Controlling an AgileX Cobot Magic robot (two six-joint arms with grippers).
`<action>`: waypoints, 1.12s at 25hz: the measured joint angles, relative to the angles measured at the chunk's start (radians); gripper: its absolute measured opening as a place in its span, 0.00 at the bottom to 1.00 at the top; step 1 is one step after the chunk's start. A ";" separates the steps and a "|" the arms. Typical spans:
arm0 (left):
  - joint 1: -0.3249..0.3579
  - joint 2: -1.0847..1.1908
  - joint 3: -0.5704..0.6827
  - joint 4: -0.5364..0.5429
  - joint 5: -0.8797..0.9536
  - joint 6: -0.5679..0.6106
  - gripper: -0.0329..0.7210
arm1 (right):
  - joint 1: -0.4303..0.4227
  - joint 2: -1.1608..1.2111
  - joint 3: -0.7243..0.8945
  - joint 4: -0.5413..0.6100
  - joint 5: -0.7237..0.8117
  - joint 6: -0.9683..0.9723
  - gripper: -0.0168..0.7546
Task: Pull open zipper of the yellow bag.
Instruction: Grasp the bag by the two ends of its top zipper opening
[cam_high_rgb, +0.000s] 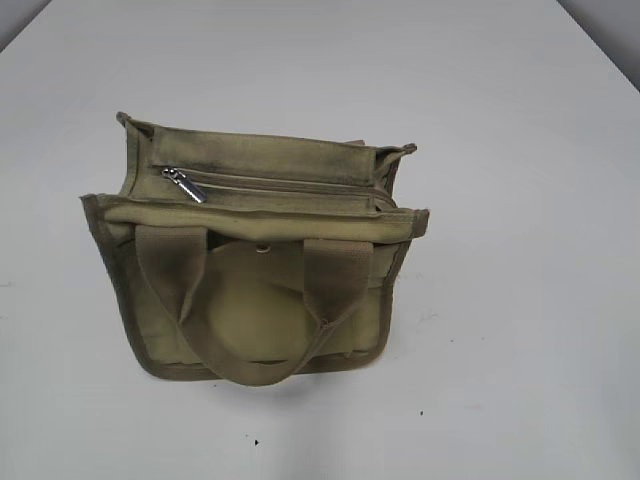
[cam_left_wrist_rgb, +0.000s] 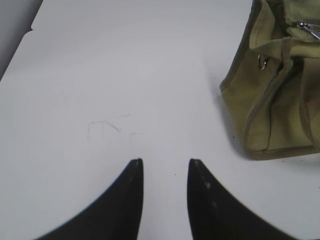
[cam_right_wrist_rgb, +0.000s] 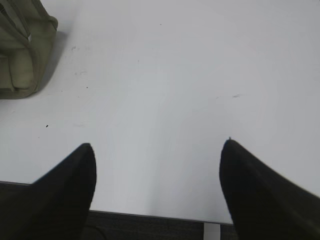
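In the exterior view, the yellow bag (cam_high_rgb: 255, 270) is seen lying on the white table (cam_high_rgb: 520, 200), with its top panel turned toward the camera; neither gripper appears in this view. The zipper (cam_high_rgb: 280, 187) is run across that top panel, its long axis lying roughly left to right, and the pull tab (cam_high_rgb: 184, 185) is parked at the left end, so the zipper is judged to be fully shut and the pull is judged to travel toward the right end. In the left wrist view, the left gripper (cam_left_wrist_rgb: 165, 167) is held over bare table with its jaws partly parted and nothing between them; the yellow bag (cam_left_wrist_rgb: 270, 95) lies ahead of and to the right of the jaws, well apart from them, and the pull tab (cam_left_wrist_rgb: 309, 29) is glimpsed at the far upper right, ahead of and well to the right of the fingertips. In the right wrist view, the right gripper (cam_right_wrist_rgb: 159, 146) is held with its jaws spread wide and empty over the near table edge; only a corner of the yellow bag (cam_right_wrist_rgb: 22, 55) is seen, ahead of and to the left of the jaws, and no part of the zipper can be made out. The left gripper is judged the nearer to the pull tab.
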 joint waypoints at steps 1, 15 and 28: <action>0.000 0.000 0.000 0.000 0.000 0.000 0.36 | 0.000 0.000 0.000 0.001 0.000 0.000 0.79; 0.000 0.367 -0.070 -0.331 -0.261 0.011 0.46 | 0.000 0.000 0.000 0.001 0.000 0.000 0.79; -0.043 1.163 -0.260 -1.060 -0.293 0.468 0.53 | 0.000 0.092 -0.026 0.050 -0.076 -0.025 0.79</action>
